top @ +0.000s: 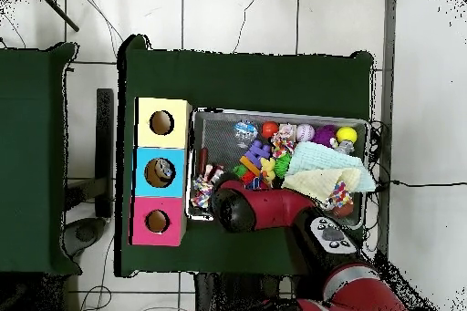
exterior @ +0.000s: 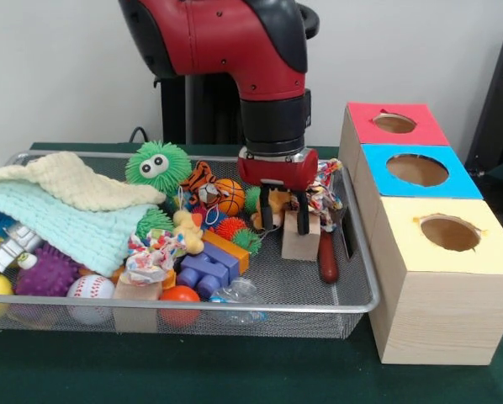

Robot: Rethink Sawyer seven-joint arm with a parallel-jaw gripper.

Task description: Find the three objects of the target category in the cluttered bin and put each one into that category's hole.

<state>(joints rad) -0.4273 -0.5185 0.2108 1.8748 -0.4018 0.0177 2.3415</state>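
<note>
Front view shows you the gripper (exterior: 285,220), fingers fully apart, one of them over a wooden block (exterior: 300,240) in the cluttered bin (exterior: 362,252).

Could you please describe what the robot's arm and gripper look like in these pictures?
The arm is glossy red with black joint sections and a black cylindrical wrist ringed by a silver band. Below sits a red gripper body with dark fingers. From overhead, a grey control panel with buttons shows on the arm.

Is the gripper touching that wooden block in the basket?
Touching: in the front view the gripper has one finger lying down the wooden block's face.
</note>
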